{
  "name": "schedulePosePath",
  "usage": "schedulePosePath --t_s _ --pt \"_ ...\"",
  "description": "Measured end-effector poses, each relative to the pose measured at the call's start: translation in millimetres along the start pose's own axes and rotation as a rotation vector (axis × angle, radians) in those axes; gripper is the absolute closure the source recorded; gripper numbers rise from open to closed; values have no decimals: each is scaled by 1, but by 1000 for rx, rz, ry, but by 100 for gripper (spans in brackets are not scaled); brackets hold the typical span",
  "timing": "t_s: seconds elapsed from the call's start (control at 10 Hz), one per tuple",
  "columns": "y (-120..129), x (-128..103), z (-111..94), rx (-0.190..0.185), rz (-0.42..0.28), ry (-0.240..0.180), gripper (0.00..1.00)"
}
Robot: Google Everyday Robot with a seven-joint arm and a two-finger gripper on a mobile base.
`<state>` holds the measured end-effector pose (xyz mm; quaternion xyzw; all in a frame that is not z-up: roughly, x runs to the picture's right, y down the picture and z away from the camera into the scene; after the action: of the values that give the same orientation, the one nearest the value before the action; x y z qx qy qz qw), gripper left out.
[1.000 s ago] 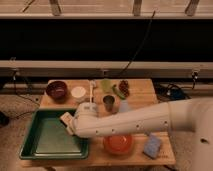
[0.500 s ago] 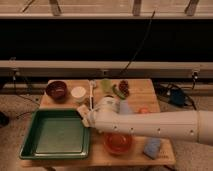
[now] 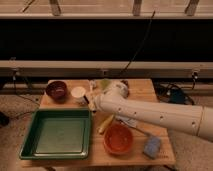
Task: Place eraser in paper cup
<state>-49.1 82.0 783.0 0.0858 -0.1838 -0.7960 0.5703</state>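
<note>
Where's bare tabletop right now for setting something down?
Free wood: the table's back right corner, and the front strip below the green tray. Crowded: around the paper cup, where the gripper sits, between the dark bowl and orange bowl.

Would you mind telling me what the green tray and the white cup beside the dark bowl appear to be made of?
The green tray looks like moulded plastic: even colour, slight sheen. The paper cup looks like matte white paper, though plastic is possible. The gripper sits just right of the cup.
</note>
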Motion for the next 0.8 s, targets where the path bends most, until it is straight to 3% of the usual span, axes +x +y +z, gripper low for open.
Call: schedulePosePath --t_s 0.4,0.8 --pt "1 30 10 -8 8 11 100" --pt "-14 62 17 -6 -36 23 100"
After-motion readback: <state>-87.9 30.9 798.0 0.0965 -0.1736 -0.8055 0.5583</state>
